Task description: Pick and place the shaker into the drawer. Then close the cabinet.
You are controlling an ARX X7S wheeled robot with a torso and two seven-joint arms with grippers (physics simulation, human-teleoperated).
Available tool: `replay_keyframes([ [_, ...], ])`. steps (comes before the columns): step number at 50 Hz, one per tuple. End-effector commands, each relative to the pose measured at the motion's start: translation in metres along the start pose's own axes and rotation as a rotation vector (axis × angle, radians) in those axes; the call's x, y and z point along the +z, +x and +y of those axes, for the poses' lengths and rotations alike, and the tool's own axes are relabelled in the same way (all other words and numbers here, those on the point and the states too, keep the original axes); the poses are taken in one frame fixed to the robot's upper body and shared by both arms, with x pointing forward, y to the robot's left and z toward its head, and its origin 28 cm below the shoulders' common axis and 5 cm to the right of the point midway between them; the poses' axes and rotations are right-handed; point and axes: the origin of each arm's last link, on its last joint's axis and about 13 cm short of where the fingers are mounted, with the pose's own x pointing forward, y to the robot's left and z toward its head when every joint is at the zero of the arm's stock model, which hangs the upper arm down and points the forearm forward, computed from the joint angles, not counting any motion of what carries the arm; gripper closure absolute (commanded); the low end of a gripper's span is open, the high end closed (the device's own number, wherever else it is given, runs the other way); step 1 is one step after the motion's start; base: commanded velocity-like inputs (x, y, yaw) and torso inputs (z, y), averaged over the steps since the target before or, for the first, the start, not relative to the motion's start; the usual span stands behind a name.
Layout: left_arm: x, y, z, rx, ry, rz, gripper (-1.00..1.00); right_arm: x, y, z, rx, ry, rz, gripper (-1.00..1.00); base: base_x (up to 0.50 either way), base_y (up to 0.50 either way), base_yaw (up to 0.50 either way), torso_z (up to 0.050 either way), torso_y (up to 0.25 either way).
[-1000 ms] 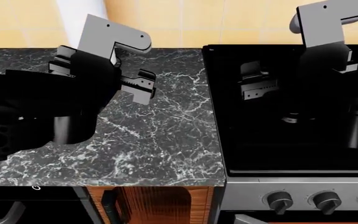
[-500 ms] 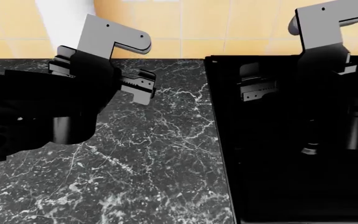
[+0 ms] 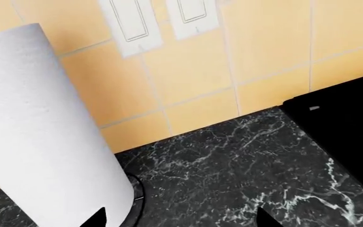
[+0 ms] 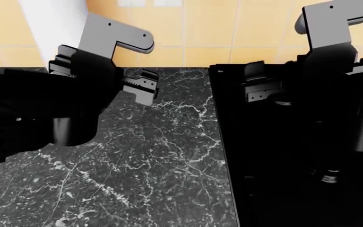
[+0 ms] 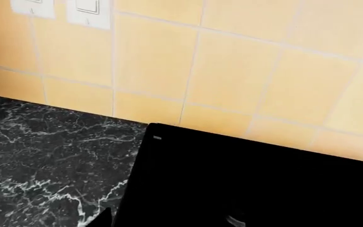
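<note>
Though head view misses switches — wrists catch them.

1. Even, bright, diffuse illumination is observed in all three renders; no light source is seen.
2. The black stovetop is rendered almost featureless.
3. A soft shadow is cast beside the paper towel roll.
4. No blur or edge distortion is noted.
</note>
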Motion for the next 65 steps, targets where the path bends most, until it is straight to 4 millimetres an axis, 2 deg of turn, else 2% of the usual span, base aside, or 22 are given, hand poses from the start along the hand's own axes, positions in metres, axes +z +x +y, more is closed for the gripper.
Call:
replay_keyframes([
  [1,0.002,0.0,-0.001,-0.002,0.002,-0.001,-1.0,0.001,-0.001,-0.001,0.001,0.005,-0.007,-1.0,0.0,0.0,0.0,0.0,0.0],
  [13,0.0,0.0,-0.001,-0.003,-0.002,0.001,-1.0,0.006,-0.005,-0.003,0.001,0.019,-0.026,-1.0,0.0,0.0,0.0,0.0,0.0],
  [25,-0.001,0.0,0.003,0.003,-0.011,-0.003,-1.0,0.037,-0.035,-0.007,-0.026,0.057,-0.174,-1.0,0.0,0.0,0.0,0.0,0.0],
  [46,0.001,0.003,0.007,0.001,-0.014,-0.011,-1.0,0.072,-0.087,-0.023,-0.142,0.088,-0.427,-1.0,0.0,0.0,0.0,0.0,0.0],
  [65,0.0,0.005,0.005,-0.006,-0.017,-0.014,-1.0,0.077,-0.116,-0.014,-0.15,0.04,-0.539,-1.0,0.0,0.0,0.0,0.0,0.0],
])
